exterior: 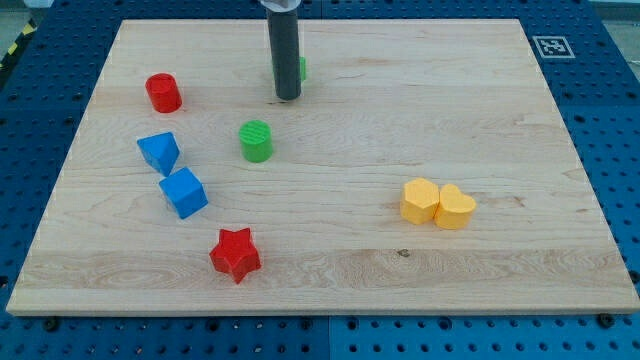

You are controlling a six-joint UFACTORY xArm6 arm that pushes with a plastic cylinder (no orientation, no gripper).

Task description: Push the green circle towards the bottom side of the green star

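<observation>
While our dark rod's tip [288, 96] rests at upper centre, hiding most of the green star block [302, 68] and gripping nothing, the green circular block [256, 141] sits just below-left, apart; a short push remains. Only a printed marker tag [549, 45] shows, no readable writing.

— What's the board [420, 110] made of?
— Pale wood, visible grain, smooth with a dull satin finish.
— And the blocks?
— They look like matt plastic: the green circle [256, 141] shows fine ridges on its top, the red star [235, 254] and the two blue cubes [183, 192] look slightly grainy.
— The rod [286, 50]?
— Dark, smooth, faintly shiny, down to my tip [288, 97]. Under the board sits a blue perforated table [615, 150], seemingly metal.
</observation>
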